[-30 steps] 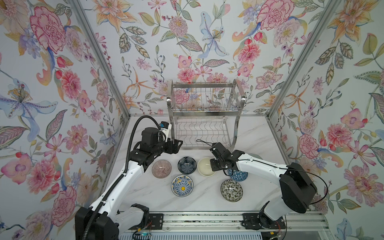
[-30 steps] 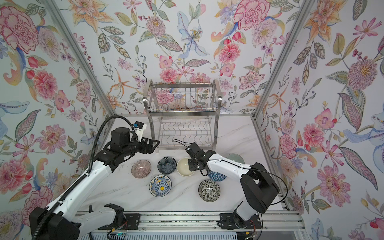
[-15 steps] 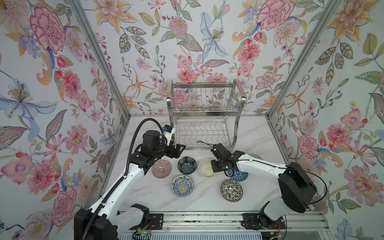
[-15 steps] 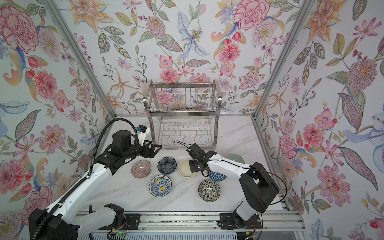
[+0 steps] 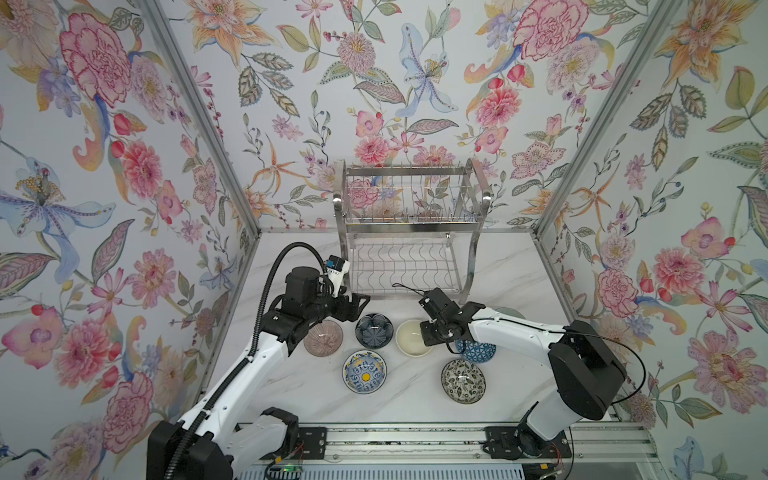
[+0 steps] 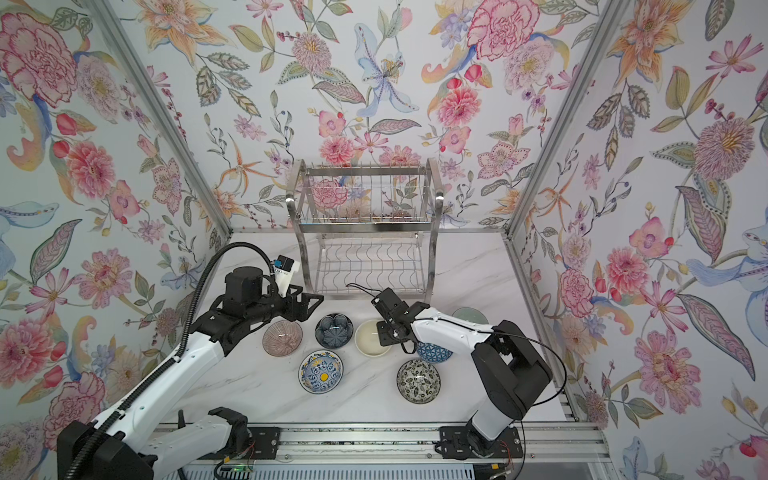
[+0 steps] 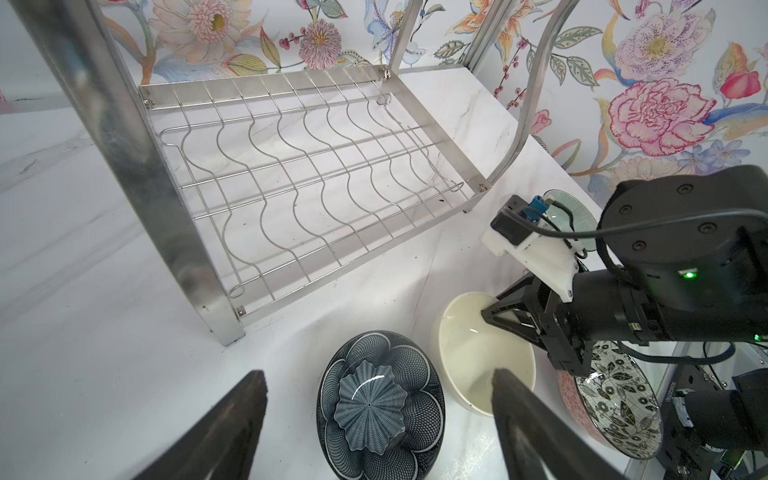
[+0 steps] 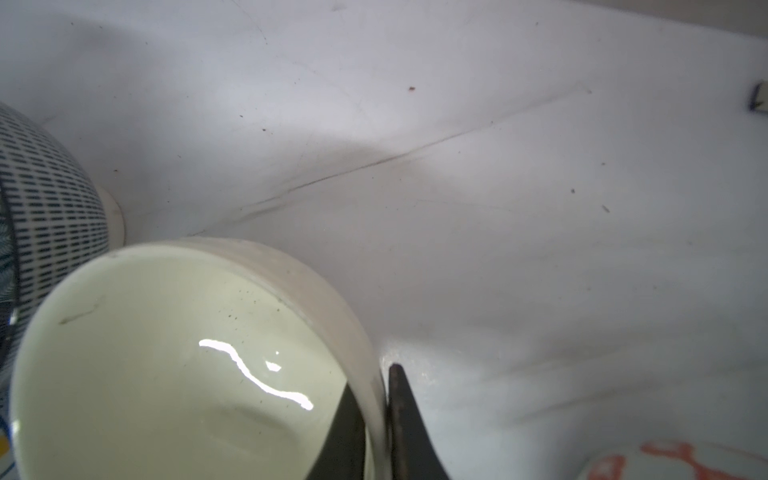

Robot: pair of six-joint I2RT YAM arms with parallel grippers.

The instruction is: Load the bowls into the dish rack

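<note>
Left gripper (image 5: 358,308) has edged back toward its base, jaws wide apart, just beside navy bowl (image 5: 374,331). Right gripper (image 5: 426,332) clamps rim of cream bowl (image 5: 409,338), one finger inside, one outside; bowl on table (image 5: 291,386) before dish rack (image 5: 409,227).

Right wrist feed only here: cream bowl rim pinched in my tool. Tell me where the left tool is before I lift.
Observer: The left tool hangs open and empty, its fingers aimed at the navy flower bowl next to your cream bowl.
Operator: Give me the rack's state.
Observer: The dish rack stands behind the bowls; its lower shelf holds nothing.
Operator: Report what sits behind my arm.
Observer: A pale green bowl sits there, partly hidden in both top views.
</note>
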